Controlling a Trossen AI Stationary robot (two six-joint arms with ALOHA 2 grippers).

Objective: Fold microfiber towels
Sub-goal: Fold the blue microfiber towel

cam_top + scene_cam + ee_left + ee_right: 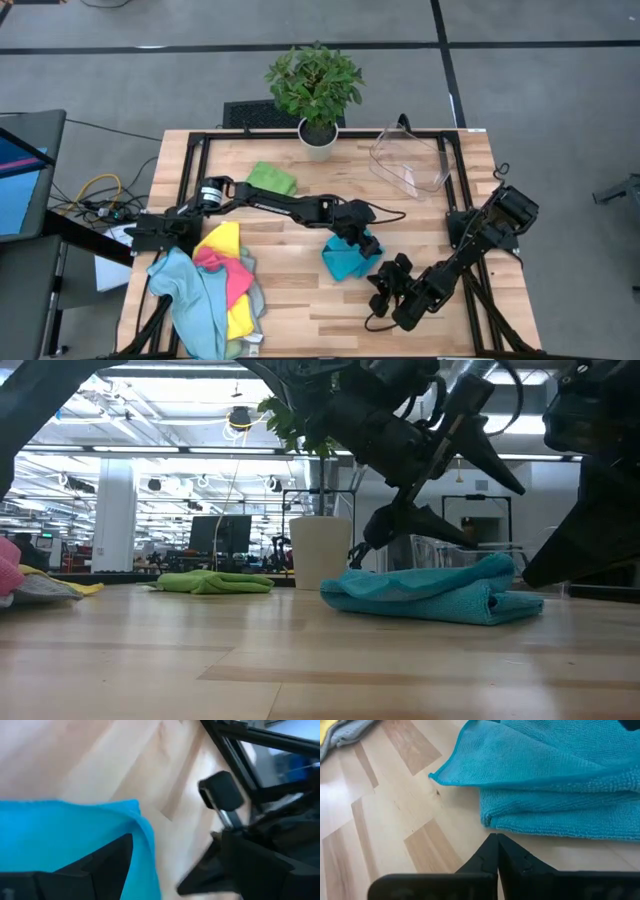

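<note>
The left pincer (365, 238) hangs over the folded blue towel (347, 259) near the middle of the bench (300, 300), fingers spread apart and released, gripping nothing; the towel lies just beneath them, its upper layer bunched along one edge. Just beyond the towel on its other side, the right pincer (385, 283) rests low by the bench surface, its fingers (495, 855) clenched together and empty, tips close to the towel's folded edge without touching it. Farther from the left pincer, back along its arm, a green towel (272, 179) lies folded. Farther still, near the left arm's base, sits a loose heap of towels (215, 290) in pink, yellow and pale teal.
</note>
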